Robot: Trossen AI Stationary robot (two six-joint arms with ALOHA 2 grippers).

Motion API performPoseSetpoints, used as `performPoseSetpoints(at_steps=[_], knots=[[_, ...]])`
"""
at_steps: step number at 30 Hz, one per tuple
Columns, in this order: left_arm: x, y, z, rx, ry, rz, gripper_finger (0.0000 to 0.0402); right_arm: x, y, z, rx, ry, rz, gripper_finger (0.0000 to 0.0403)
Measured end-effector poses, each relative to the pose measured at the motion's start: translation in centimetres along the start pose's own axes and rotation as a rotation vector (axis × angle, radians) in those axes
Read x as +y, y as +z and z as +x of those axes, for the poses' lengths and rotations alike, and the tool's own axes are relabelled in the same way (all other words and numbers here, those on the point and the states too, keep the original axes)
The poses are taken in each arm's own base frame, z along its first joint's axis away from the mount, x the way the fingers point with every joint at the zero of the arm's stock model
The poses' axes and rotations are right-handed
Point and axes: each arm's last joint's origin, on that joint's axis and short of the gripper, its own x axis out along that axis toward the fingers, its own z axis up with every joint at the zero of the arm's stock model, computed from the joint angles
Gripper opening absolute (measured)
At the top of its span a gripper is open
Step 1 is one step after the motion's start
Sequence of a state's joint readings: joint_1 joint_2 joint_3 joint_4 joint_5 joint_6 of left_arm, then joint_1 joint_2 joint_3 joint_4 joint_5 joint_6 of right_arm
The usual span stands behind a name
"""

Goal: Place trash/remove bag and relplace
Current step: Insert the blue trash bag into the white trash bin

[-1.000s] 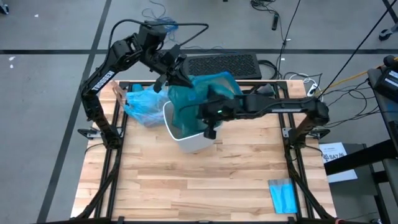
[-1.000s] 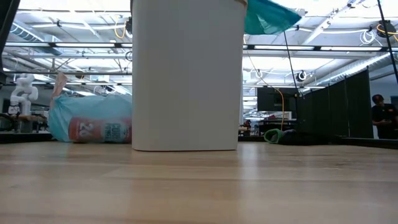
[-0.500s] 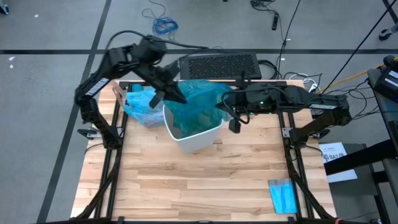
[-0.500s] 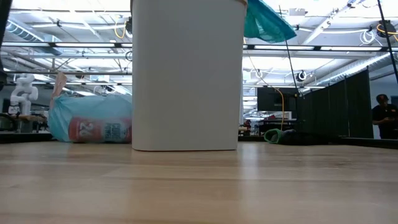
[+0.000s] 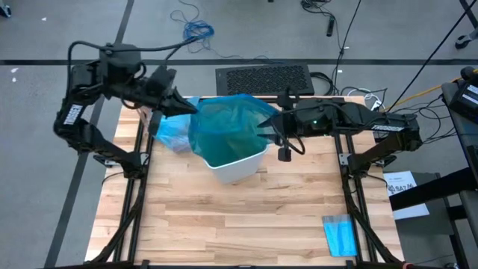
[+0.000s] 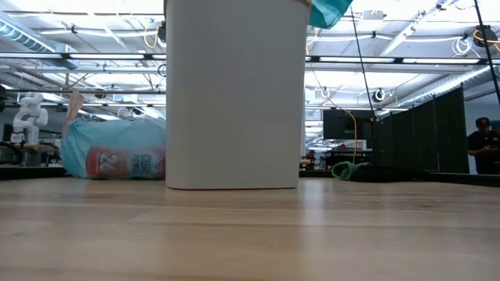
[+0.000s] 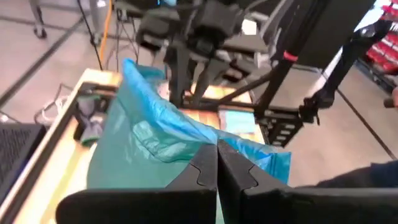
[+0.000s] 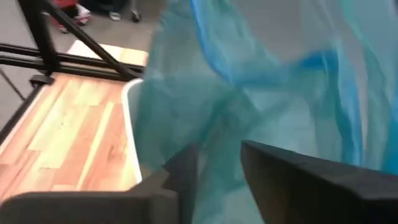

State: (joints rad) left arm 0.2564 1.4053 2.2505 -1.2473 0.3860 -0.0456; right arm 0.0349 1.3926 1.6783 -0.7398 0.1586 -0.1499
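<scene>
Teal-green liner (image 5: 228,127) sits stretched over the white bin (image 5: 237,166) at the table's far middle, left gripper (image 5: 181,109) clamped on its left edge, right gripper (image 5: 270,128) parted, so it could slip off the rim.

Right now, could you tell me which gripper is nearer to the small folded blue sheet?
Right. The right gripper sits at the white bin's right rim, up-table from the folded blue sheet; the left gripper is beyond the bin's far-left side.
</scene>
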Motion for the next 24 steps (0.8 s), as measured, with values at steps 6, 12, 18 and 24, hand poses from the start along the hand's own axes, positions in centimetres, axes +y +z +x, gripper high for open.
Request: performPoseSetpoints(at_steps=[6, 12, 18, 24], knots=[[1.0, -1.3, 2.7, 0.142, 0.048, -0.032, 0.0000, -0.3, 0.7, 0.0, -0.066, -0.065, -0.079, 0.0194], [1.1, -0.9, 3.8, 0.070, 0.003, 0.008, 0.0000, -0.7, 0.5, 0.0, -0.010, -0.204, -0.214, 0.0215], [0.8, -0.9, 3.1, 0.057, -0.005, 0.005, 0.0000, -2.2, 0.3, 0.1, 0.022, -0.287, -0.254, 0.0201], [0.5, -0.9, 3.2, 0.059, -0.019, -0.005, 0.0000, -3.8, -0.1, 1.0, 0.026, -0.264, -0.232, 0.0190]])
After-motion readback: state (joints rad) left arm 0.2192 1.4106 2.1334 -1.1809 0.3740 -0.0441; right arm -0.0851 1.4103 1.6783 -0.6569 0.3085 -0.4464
